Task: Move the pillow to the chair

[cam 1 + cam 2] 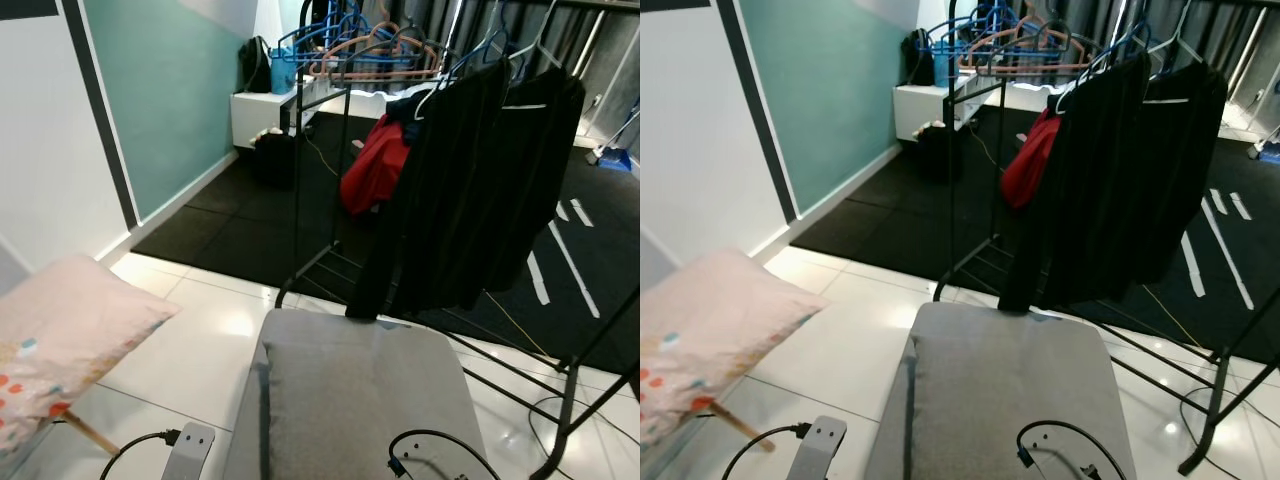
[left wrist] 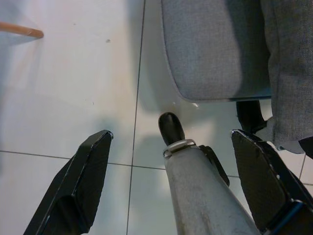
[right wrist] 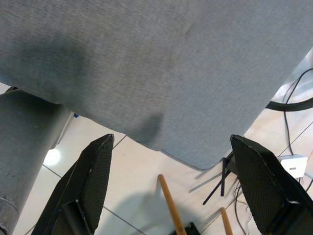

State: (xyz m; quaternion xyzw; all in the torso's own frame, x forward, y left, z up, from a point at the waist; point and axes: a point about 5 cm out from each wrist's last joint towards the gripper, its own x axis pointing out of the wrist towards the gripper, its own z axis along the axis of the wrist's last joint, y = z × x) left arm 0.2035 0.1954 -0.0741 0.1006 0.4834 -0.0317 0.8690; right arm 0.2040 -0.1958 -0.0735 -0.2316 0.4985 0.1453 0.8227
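While both tools (left (image 2: 168, 183), right (image 3: 168, 188)) hang wide apart, a clothes rack (image 1: 455, 190) crowds the grey chair (image 1: 350, 400).

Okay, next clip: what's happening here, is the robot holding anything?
Nothing is held right now. The pillow, pink with coloured spots, lies at the robot's left, not yet on the grey chair directly ahead. Both arms hang low: the left claw is open over the white floor tiles beside the chair's edge, and the right claw is open under the grey cushion. A clothes rack with dark garments stands behind the chair. The move has not started.
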